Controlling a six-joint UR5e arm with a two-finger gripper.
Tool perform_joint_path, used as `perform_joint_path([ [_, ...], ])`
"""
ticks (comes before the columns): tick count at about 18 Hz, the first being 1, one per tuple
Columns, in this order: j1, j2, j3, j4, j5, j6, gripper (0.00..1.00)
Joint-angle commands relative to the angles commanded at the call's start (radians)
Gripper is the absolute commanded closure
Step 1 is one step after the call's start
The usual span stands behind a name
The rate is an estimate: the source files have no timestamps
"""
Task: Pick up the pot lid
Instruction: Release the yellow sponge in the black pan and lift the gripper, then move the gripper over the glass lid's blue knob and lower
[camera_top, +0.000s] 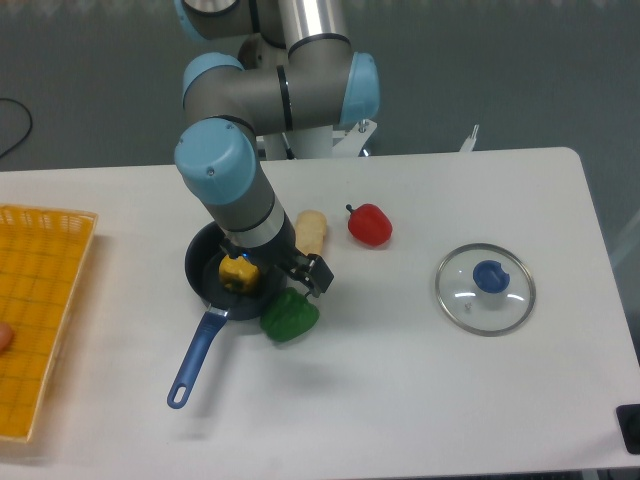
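black metal two-finger pincer (274, 266), fingers spread, hangs over a round black pan (194, 268); the round clear-glass pot lid (462, 303), blue-knobbed, lies well off toward the view's right on the white tabletop (400, 400).

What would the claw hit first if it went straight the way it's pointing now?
Probably the green pepper, which lies along the claw's downward line; but depth is unclear in this single view, so the edge of the black pan could come first.

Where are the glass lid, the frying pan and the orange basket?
Glass lid (491, 277), camera view: its blue knob.
Frying pan (197, 358), camera view: its blue handle.
Orange basket (36, 270), camera view: its bare bottom.
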Motion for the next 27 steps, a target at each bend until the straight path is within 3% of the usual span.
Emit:
perform_joint_path([
  [11, 0.061, 0.005, -0.029, 0.031, -0.054, -0.011, 0.00],
  [18, 0.170, -0.005, -0.038, 0.124, -0.055, 0.024, 0.00],
  [27, 0.353, -0.074, -0.055, 0.156, -0.054, 0.175, 0.00],
])
